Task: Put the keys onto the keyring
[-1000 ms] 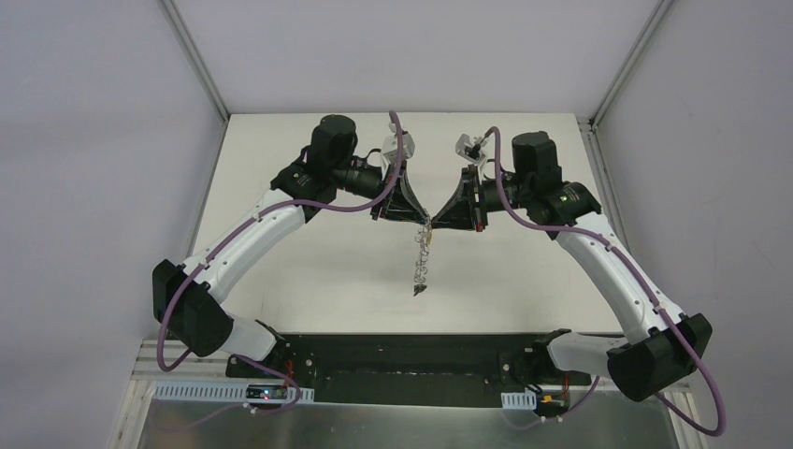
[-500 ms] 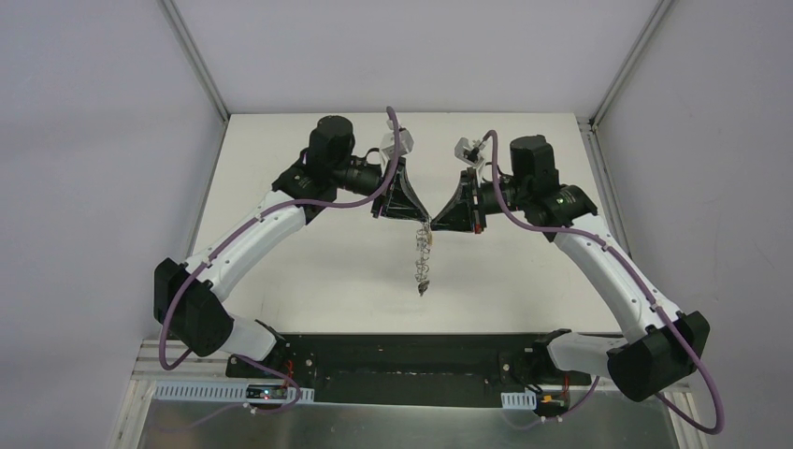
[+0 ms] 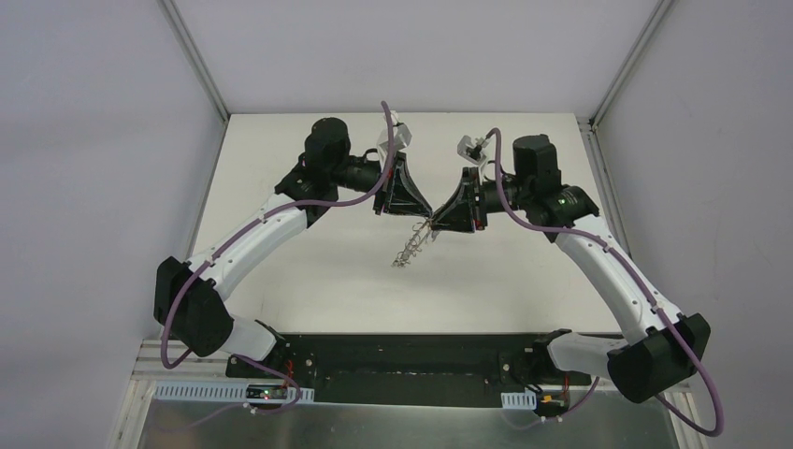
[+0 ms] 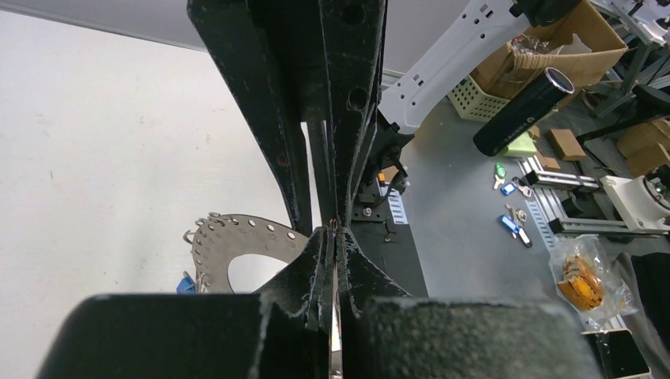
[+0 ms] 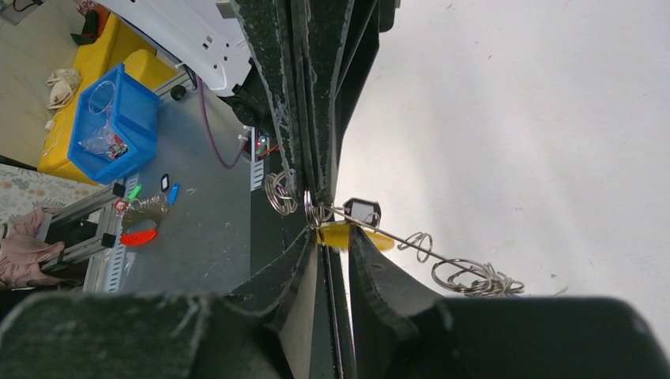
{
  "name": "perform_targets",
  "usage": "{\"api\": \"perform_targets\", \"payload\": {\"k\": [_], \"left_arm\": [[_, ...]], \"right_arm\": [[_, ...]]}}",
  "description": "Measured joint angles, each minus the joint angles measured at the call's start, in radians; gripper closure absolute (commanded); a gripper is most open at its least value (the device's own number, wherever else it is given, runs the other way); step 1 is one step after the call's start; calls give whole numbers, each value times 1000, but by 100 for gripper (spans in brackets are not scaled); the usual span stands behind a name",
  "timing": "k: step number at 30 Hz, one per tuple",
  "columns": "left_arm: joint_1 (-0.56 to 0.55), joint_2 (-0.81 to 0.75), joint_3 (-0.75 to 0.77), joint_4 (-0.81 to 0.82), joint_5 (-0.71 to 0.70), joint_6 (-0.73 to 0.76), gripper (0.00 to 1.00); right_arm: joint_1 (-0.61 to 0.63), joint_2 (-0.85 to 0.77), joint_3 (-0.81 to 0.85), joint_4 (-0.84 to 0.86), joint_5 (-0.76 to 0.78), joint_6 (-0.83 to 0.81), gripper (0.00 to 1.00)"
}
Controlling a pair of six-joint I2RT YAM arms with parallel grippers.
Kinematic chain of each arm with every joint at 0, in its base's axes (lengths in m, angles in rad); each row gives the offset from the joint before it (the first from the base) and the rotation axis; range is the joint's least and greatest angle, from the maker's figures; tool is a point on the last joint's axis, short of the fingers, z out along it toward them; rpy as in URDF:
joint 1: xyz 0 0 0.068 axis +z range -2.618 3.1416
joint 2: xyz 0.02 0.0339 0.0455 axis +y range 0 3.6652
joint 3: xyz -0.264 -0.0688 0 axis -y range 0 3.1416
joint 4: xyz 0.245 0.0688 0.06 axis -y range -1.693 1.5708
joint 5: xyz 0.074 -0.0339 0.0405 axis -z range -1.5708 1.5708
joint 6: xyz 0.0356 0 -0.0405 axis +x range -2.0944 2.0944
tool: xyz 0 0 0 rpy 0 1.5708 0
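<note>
Left tool (image 4: 336,234) with black, grainy-faced wedge fingers pressed flat together, pinching the keyring (image 4: 229,238) at its rim. Right tool (image 5: 333,242) nose to nose with it, tips slightly parted around the plastic head of the yellow key (image 5: 335,234); cannot tell whether pressing on it. Just beside those tips, a black key (image 5: 362,212), small and rounded, with a pale face. Keyring held up off the counter (image 5: 513,118) between the two tools, slanting down and to the left in the top view: a flat grey metal disc with a wide round hole and a row of small punched holes near its outer edge, thin as a rod when seen edge-on. Round its rim, shiny coiled wire loops (image 5: 474,278), a few bunched at the low end. At the ring's lower edge in the left wrist view, a scrap of the blue key (image 4: 186,284). Below, matte white counter, smooth
</note>
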Motion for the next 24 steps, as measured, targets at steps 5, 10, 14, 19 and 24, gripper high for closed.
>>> {"api": "perform_targets", "payload": {"k": [5,10,14,19,24], "left_arm": [[0,0,-21,32,5,-26,100],[0,0,-26,49,7,-41,100],[0,0,-26,54,6,-47,100],[0,0,-26,72,6,-65,100],[0,2,-26,87,5,-75,100]], "right_arm": [[-13,-13,6,-1,0,0,76],[-15,-17,14,0,0,2,76],[-15,-17,14,8,-3,20,76],[-15,-17,13,37,-5,47,80],[-10,-17,13,57,-14,66,87]]}}
